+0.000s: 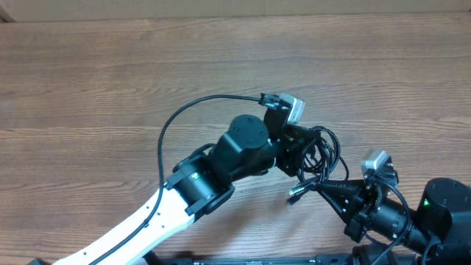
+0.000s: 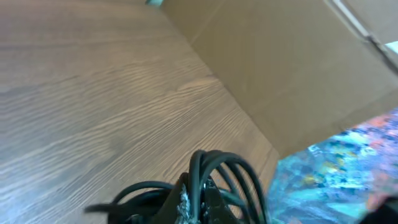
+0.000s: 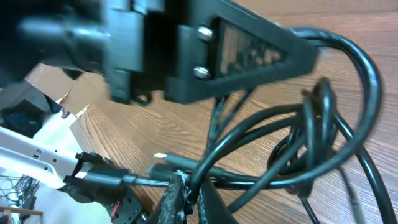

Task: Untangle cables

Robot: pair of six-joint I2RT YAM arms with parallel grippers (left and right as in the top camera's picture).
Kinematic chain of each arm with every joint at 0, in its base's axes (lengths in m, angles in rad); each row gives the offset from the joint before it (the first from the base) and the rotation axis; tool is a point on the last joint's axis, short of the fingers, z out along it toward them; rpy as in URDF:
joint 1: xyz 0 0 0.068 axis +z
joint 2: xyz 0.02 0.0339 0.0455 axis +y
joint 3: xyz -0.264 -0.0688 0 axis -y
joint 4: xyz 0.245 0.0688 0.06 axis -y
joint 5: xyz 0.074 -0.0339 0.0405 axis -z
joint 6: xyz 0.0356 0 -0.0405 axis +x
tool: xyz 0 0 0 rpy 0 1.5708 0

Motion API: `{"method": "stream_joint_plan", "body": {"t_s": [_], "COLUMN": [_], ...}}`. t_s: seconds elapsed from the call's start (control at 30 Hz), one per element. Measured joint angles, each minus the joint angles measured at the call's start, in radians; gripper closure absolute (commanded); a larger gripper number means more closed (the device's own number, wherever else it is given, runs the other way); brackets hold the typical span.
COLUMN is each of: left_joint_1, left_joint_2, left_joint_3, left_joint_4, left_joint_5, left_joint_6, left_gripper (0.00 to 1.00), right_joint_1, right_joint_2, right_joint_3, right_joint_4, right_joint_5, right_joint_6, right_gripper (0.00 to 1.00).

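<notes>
Black cables sit in one tangled bunch of loops, pinched at one side by the left jaws, which are clenched on the bundle. The loops bulge out just past the jaw tips. In the left wrist view several strands arch straight up from between the closed jaws. One strand runs from the bunch to the right jaws, which are shut tight on it, and the right wrist view shows it passing between their tips with the knot of loops just beyond. A small silver plug sticks out just past the right jaws. It is held clear of the wooden counter. The two pairs of jaws are near each other, with the tangle between them. Behind the left jaws, the left arm reaches back across the counter, and a thicker wire arcs from it to the wrist. Ahead of the left jaws, a cardboard wall stands at the counter's edge.
</notes>
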Motion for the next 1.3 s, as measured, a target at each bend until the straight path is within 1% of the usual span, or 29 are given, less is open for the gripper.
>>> {"method": "stream_joint_plan", "body": {"t_s": [0.17, 0.3, 0.37, 0.4, 0.43, 0.47, 0.5, 0.53, 0.57, 0.6, 0.63, 0.8, 0.9, 1.0, 1.1, 1.27, 1.3], "left_joint_1": [-0.002, 0.000, 0.001, 0.006, 0.012, 0.017, 0.020, 0.021, 0.024, 0.025, 0.025, 0.025, 0.025, 0.025, 0.034, 0.080, 0.087], "left_joint_2": [0.048, 0.050, 0.053, 0.054, 0.054, 0.055, 0.055, 0.055, 0.055, 0.055, 0.055, 0.055, 0.055, 0.055, 0.055, 0.055, 0.055], "left_joint_3": [0.000, 0.000, 0.000, 0.000, 0.000, 0.000, 0.000, 0.000, 0.000, 0.000, 0.000, 0.000, 0.000, 0.000, 0.000, 0.000, 0.000], "left_joint_4": [0.005, 0.023, 0.021, 0.023, 0.031, 0.043, 0.054, 0.066, 0.071, 0.072, 0.069, 0.015, 0.007, 0.047, 0.048, 0.084, 0.107], "left_joint_5": [-0.014, -0.070, -0.119, -0.157, -0.174, -0.186, -0.187, -0.182, -0.171, -0.155, -0.107, 0.135, 0.273, 0.378, 0.436, 0.585, 0.643], "left_joint_6": [-0.072, -0.132, -0.194, -0.254, -0.285, -0.318, -0.326, -0.325, -0.309, -0.286, -0.217, 0.071, 0.181, 0.226, 0.227, 0.222, 0.220], "left_gripper": [0.96, 0.96, 0.96, 0.96, 0.96, 0.96, 0.96, 0.96, 0.96, 0.96, 0.96, 0.96, 0.96, 0.96, 0.96, 0.95, 0.96], "right_joint_1": [0.000, 0.000, 0.000, 0.000, 0.000, 0.000, 0.000, 0.000, 0.000, 0.000, 0.000, 0.000, 0.000, 0.000, 0.000, 0.000, 0.000], "right_joint_2": [0.000, 0.000, 0.000, 0.000, 0.000, 0.000, 0.000, 0.000, 0.000, 0.000, 0.000, 0.000, 0.000, 0.000, 0.000, 0.000, 0.000], "right_joint_3": [0.000, 0.000, 0.000, 0.000, 0.000, 0.000, 0.000, 0.000, 0.000, 0.000, 0.000, 0.000, 0.000, 0.000, 0.000, 0.000, 0.000], "right_joint_4": [-0.014, -0.018, -0.018, -0.018, -0.018, -0.018, -0.021, -0.022, -0.027, -0.036, -0.045, -0.050, -0.052, -0.074, -0.088, -0.088, -0.089], "right_joint_5": [0.000, -0.023, -0.030, -0.033, -0.034, -0.034, -0.033, -0.029, -0.016, -0.001, 0.022, 0.156, 0.212, 0.255, 0.290, 0.308, 0.311], "right_joint_6": [-0.012, -0.020, -0.023, -0.023, -0.026, -0.027, -0.026, -0.025, -0.028, -0.025, -0.027, 0.050, 0.083, 0.093, 0.097, 0.100, 0.100], "right_gripper": [0.96, 0.96, 0.96, 0.96, 0.86, 0.77, 0.65, 0.43, 0.26, 0.17, 0.14, 0.12, 0.12, 0.12, 0.12, 0.12, 0.11]}}
